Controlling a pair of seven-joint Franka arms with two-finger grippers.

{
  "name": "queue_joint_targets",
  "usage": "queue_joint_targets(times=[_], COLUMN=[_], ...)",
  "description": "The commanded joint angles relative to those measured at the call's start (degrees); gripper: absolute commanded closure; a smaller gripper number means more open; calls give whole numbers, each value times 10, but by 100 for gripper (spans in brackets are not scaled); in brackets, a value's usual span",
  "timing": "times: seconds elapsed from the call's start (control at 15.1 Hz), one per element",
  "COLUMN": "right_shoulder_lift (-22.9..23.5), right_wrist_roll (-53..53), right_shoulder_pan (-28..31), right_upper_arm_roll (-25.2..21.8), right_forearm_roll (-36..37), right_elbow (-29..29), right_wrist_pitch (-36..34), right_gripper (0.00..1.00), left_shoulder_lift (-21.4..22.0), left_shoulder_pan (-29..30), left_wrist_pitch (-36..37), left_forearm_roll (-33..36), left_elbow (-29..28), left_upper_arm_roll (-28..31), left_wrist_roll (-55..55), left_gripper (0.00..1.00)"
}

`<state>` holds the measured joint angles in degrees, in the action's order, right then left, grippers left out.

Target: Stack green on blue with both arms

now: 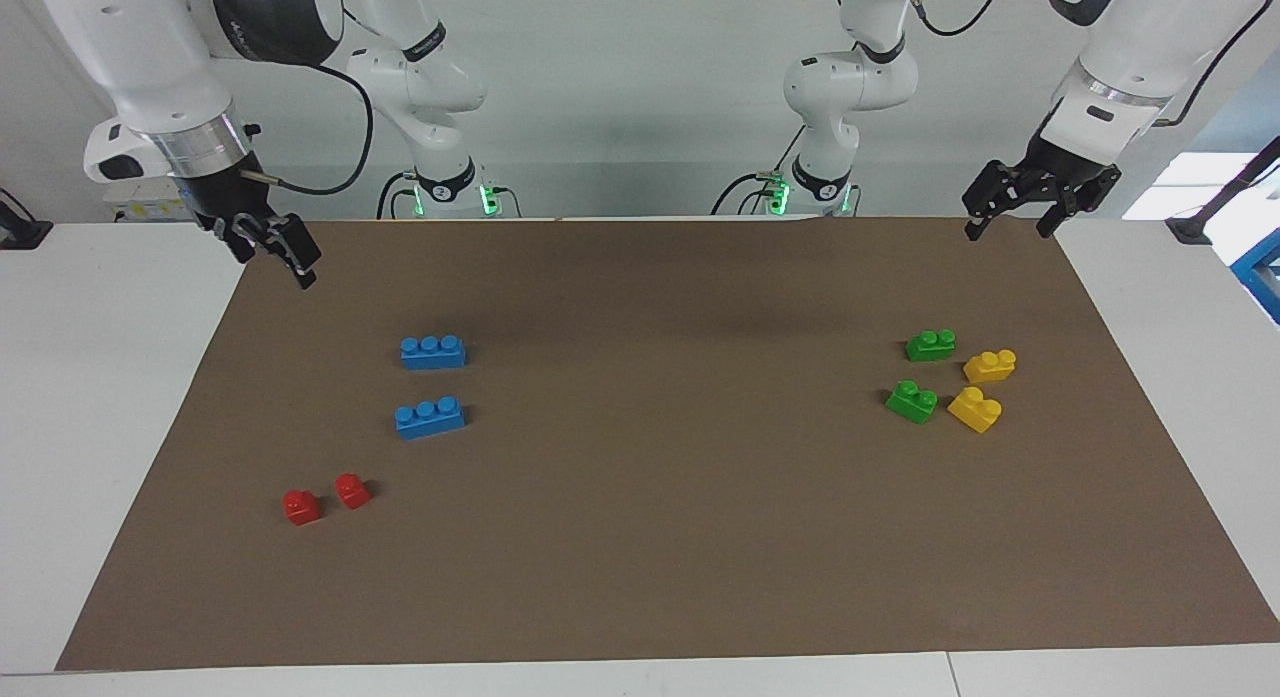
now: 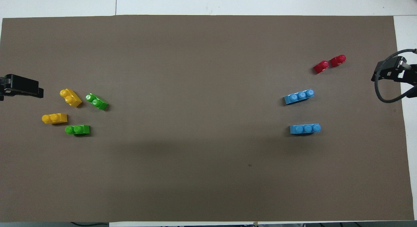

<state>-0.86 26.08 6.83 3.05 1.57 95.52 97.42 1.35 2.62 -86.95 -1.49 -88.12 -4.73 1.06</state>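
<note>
My left claw (image 1: pixel 1012 222) hangs in the air over the edge of the brown mat (image 1: pixel 660 537) at my left arm's end of the desk (image 1: pixel 110 397), and its fingers are apart with nothing in them. My right claw (image 1: pixel 278 247) hangs over the mat's edge at my right arm's end, and it holds nothing too; its fingers look apart, but I see them from the side, so that is hard to be sure of. Both of my arms are waiting. The two green bricks (image 1: pixel 930 345) (image 1: pixel 911 401) lie flat on the mat at my left arm's end, well apart from my left claw. The green brick closer to me has its long side running along the desk, from one arm's end to the other. The other green brick is turned a bit slantwise. Both have their studs up. Two yellow bricks (image 1: pixel 990 365) (image 1: pixel 975 409) sit just beside the green ones, closer to the end of the desk. The two blue bricks (image 1: pixel 433 352) (image 1: pixel 429 418) lie at my right arm's end, one farther from me than the other, well apart from my right claw. Both blue bricks have their long sides running along the desk, studs up, and the farther one is tipped just a little off that line. Two small red bricks (image 1: pixel 301 507) (image 1: pixel 352 491) sit side by side, farther from me than the blue ones. Green and blue are well apart, with bare mat between them.
</note>
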Motion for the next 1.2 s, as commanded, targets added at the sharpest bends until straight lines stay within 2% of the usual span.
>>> queue_joint_targets(times=[0.0,0.13,0.4,0.66,1.13], right_shoulder_lift=[9,12,13,13,12], right_wrist_roll=[47,63,62,-116,-187], right_shoulder_pan=[2,4,5,12,10], right_upper_arm_roll=[2,2,2,0,0], right_forearm_roll=[-27,-53,-55,-52,-44], right_elbow=[7,7,7,6,7], right_wrist_pitch=[21,24,15,15,19], right_gripper=[4,4,3,3,3], left_shoulder_lift=[-4,-4,-4,-4,-4], left_shoulder_pan=[2,2,2,2,2], left_wrist_pitch=[9,10,10,9,10], left_forearm_roll=[-4,-4,-4,-4,-4], left_elbow=[13,13,13,13,13], left_upper_arm_roll=[-1,-1,-1,-1,-1], left_wrist_roll=[-8,-8,-8,-9,-9], left_gripper=[0,0,0,0,0])
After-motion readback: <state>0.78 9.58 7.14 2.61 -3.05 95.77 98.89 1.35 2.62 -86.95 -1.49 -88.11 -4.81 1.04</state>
